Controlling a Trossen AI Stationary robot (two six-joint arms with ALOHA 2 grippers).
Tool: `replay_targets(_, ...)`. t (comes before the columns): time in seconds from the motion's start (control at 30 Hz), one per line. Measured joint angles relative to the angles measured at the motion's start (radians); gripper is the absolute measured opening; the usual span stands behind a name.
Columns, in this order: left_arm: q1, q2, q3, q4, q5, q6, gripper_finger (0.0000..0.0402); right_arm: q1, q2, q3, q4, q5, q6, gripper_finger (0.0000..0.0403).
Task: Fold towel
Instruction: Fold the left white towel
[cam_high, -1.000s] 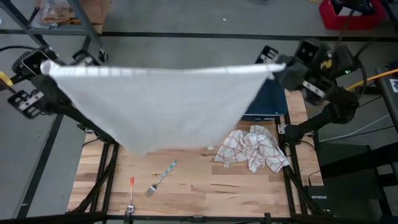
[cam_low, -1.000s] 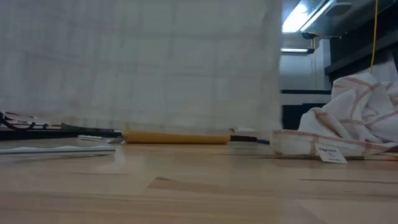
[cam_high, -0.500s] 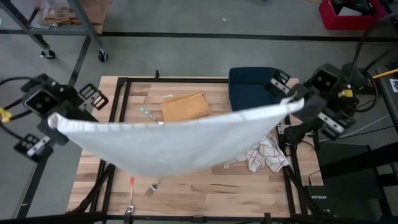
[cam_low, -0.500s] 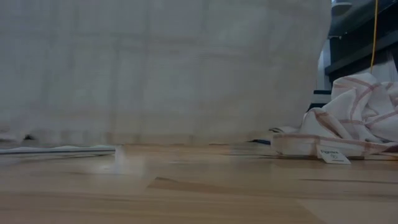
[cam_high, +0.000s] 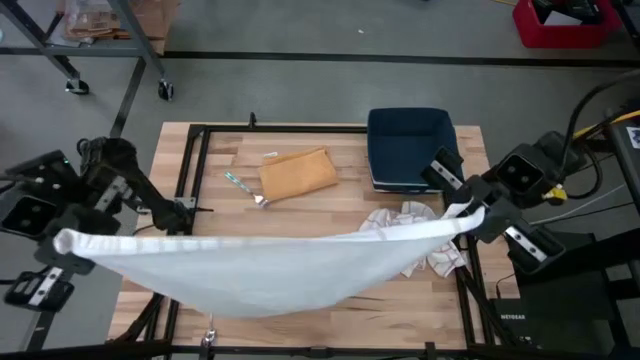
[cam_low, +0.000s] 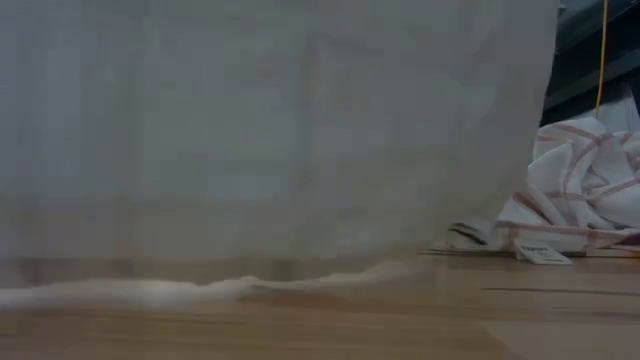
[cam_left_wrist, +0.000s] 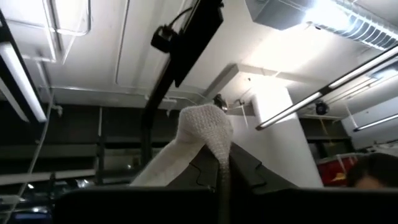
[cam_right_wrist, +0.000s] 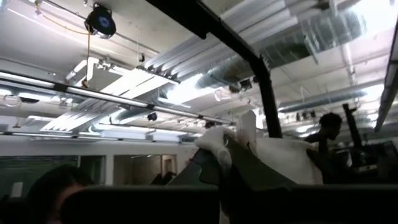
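Note:
A large white towel (cam_high: 250, 270) hangs spread between my two grippers over the near half of the wooden table. My left gripper (cam_high: 68, 242) is shut on its left top corner, out past the table's left edge. At the table's right edge, my right gripper (cam_high: 472, 213) is shut on the right top corner. Both grippers are high and point slantwise upward. In the low view the towel (cam_low: 270, 140) fills most of the picture, and its lower edge (cam_low: 190, 290) lies on the tabletop. My left gripper pinches the towel's left top corner (cam_left_wrist: 202, 134) between its two fingers; a bunched tip sticks out past them. The towel hangs below, its lower edge on the table. My right gripper pinches the right top corner (cam_right_wrist: 241, 138) the same way, bunched tip sticking out. The top edge (cam_high: 270, 242) sags slightly between both grippers.
A crumpled red-checked towel (cam_high: 432, 238) lies at the table's right, partly behind the white one. A dark blue bin (cam_high: 410, 148) stands at the far right, with a tan cloth (cam_high: 298, 172) and a small utensil (cam_high: 243, 186) at the far middle. People show in the room beyond.
Both grippers have carried the towel from the table's far edge toward its near edge, staying high. The hanging sheet came with them, and its lower edge, which hung just clear of the table, now lies on the wood. The far part of the table is uncovered.

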Motion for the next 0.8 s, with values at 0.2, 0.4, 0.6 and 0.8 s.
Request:
replay_targets(0.2,-0.058,0.000,0.000,0.042,-0.075,0.152,0.0000,0.008,0.019,-0.002,0.086,0.005,-0.059,0.0005)
replay_targets(0.4,-0.099,-0.001,0.003,0.047,-0.194,0.285,0.0000,0.005,0.017,-0.001,0.084,0.009,-0.067,0.0005)
replay_targets(0.6,-0.124,-0.010,0.004,0.047,-0.208,0.337,0.0000,0.005,0.017,-0.001,0.082,0.009,-0.134,0.0005)
replay_targets(0.8,-0.127,-0.015,0.005,0.062,-0.314,0.400,0.0000,0.005,0.015,-0.001,0.063,0.008,-0.193,0.0005)
